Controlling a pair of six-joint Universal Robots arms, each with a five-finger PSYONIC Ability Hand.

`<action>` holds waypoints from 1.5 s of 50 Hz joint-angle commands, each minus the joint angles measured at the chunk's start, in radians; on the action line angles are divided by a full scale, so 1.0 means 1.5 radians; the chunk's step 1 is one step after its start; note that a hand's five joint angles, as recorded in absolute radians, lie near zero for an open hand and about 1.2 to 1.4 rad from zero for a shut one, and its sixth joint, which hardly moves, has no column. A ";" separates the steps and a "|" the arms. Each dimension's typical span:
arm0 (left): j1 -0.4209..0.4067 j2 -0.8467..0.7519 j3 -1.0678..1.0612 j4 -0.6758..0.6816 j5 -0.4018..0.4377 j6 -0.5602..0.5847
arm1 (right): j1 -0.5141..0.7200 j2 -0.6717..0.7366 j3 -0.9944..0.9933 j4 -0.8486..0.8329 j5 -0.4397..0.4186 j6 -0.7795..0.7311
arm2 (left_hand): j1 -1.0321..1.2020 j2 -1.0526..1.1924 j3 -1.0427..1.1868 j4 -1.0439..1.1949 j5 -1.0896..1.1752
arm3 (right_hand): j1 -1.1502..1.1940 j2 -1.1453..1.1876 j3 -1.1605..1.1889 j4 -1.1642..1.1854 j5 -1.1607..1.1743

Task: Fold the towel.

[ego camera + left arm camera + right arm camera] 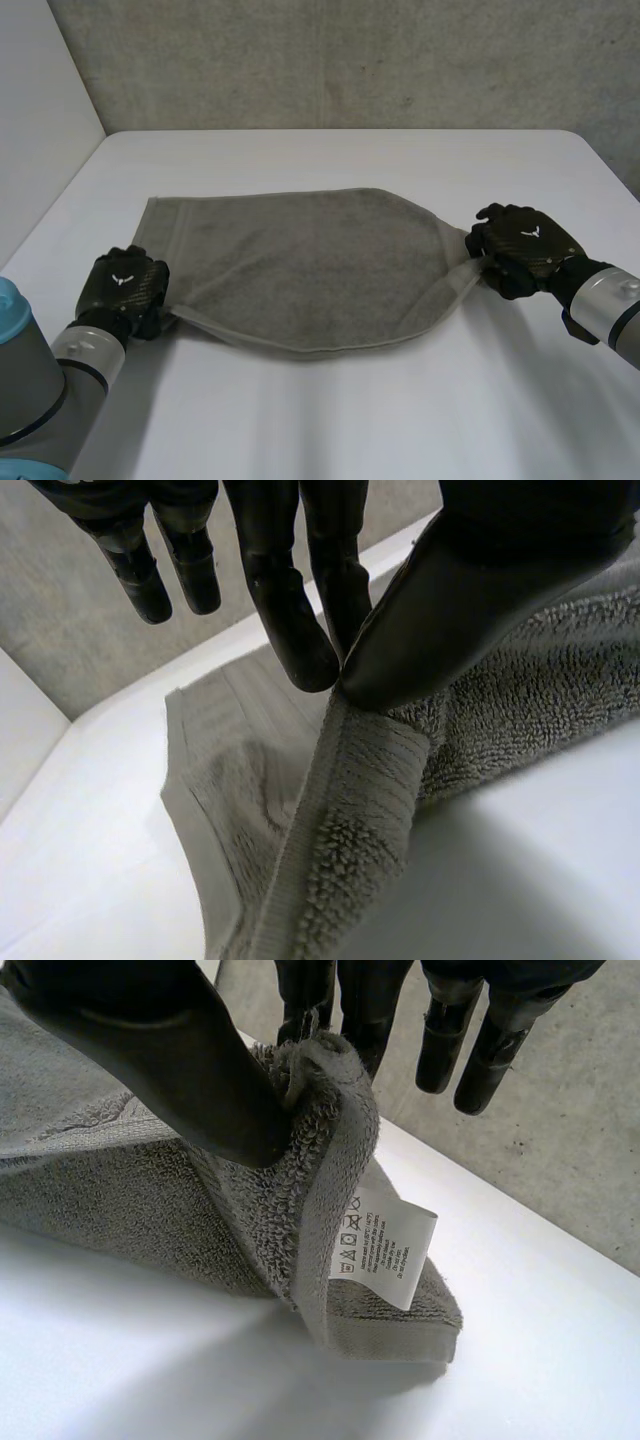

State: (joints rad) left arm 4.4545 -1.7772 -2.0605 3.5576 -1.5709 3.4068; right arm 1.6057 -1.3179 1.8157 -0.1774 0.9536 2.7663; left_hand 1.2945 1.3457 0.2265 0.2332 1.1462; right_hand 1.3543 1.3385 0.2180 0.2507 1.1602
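White table (330, 420) first: the grey towel (310, 270) lies spread across its middle, far edge flat, near edge raised a little between the two holds. Terry cloth, soft and limp by the look, and light; I expect it to sag and drape rather than keep a shape. I judge the corners and hems the sound places to grip. Left hand (125, 285), at the towel's 8 o'clock, pinches the near-left corner between thumb and fingers. Right hand (525, 245), at 3 o'clock, pinches the bunched right corner likewise. A white care label (385, 1245) hangs from the hem near that thumb.
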 commanded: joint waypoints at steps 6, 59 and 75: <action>0.012 0.160 0.000 -0.039 0.023 0.038 | -0.017 -0.093 -0.064 0.150 -0.014 -0.008 | 0.068 0.034 -0.035 -0.039 0.050 | 0.028 0.038 -0.029 -0.051 0.041; 0.054 -0.163 0.701 -0.290 0.117 0.004 | 0.106 0.134 -0.697 0.208 0.170 -0.022 | 0.068 0.034 -0.035 -0.039 0.050 | 0.028 0.038 -0.029 -0.051 0.041; 0.041 -0.056 0.624 -0.094 0.101 -0.050 | 0.060 0.114 -0.685 0.098 0.129 0.061 | 0.068 0.034 -0.035 -0.039 0.050 | 0.028 0.038 -0.029 -0.051 0.041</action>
State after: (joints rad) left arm 4.5078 -1.9197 -0.9534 3.3770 -1.4436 3.3412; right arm 1.7494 -1.0913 0.6103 -0.0308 1.2277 2.8559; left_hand 1.3007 1.3557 0.2264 0.2332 1.1662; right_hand 1.3543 1.3386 0.2180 0.2507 1.1638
